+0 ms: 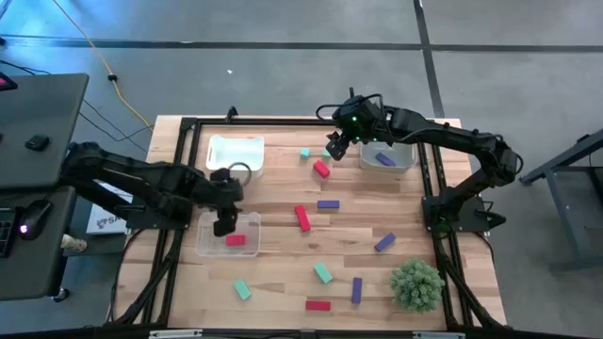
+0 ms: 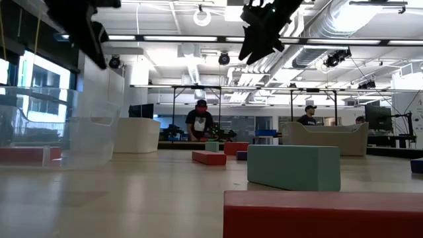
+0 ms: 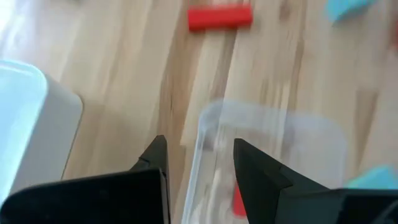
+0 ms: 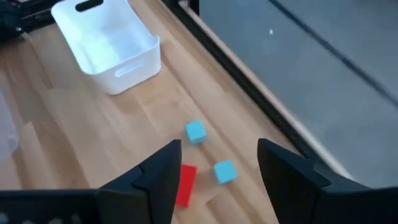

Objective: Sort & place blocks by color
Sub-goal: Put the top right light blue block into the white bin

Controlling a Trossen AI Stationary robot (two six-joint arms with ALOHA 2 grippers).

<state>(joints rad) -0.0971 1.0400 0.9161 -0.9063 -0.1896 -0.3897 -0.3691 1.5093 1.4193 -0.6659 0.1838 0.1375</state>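
Nearest the front edge of the table: a red block (image 1: 317,305), a teal block (image 1: 323,273), a second teal block (image 1: 242,289) and a purple block (image 1: 357,289), all loose on the wood and unsorted, beside a spiky green plant (image 1: 416,284).

Farther in, on the left: the left gripper (image 1: 224,226), hovering over the clear tray (image 1: 205,247), fingers apart with nothing between them. One red block in the tray (image 1: 236,240), directly beneath. At mid-table, more loose pieces: a long red block (image 1: 302,218) and two purple ones, well apart from each other.

Farthest back: the right gripper (image 1: 336,148), fingers half open and empty, poised above a pair of teal blocks (image 4: 195,131) with a small red block (image 1: 321,169) just beside them. To its right, a grey tray (image 1: 405,162) holding one purple piece; to its left, an empty white tray (image 1: 236,153).

Looks like the early part of the sort, with most blocks on the table. Likely next for the right arm: dropping onto one teal block, jaws astride it alone, clear of its neighbour.
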